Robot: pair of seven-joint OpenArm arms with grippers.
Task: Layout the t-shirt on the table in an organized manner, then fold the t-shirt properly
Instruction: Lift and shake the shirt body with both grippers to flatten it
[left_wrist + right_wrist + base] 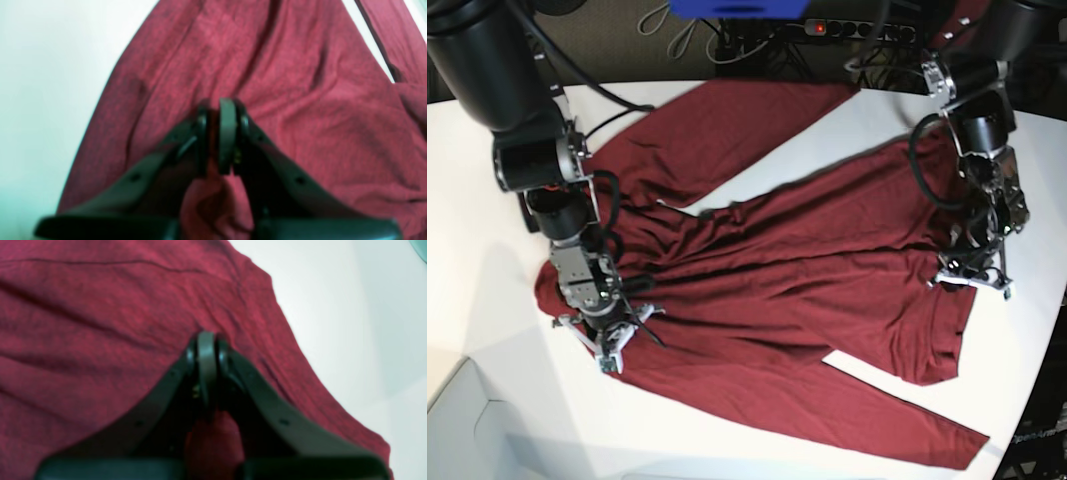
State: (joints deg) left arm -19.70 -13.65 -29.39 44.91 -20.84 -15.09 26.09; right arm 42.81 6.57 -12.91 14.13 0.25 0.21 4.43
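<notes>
The maroon long-sleeved t-shirt (807, 260) lies spread and wrinkled across the white table (487, 250), one sleeve reaching to the far side and the other to the near right. At the shirt's left end, my right gripper (612, 340) is pressed down. In the right wrist view, that gripper (206, 340) is shut, with a fold of the t-shirt (100, 323) bunched between its fingers. My left gripper (972, 275) sits at the shirt's right end. Its wrist view shows the left gripper (218, 106) shut on the t-shirt (300, 100).
Bare white table (40, 83) lies beside the cloth, and more of the table (333, 306) shows in the right wrist view. A power strip (847, 28) and cables sit beyond the far edge. The table's curved edge runs close at the right.
</notes>
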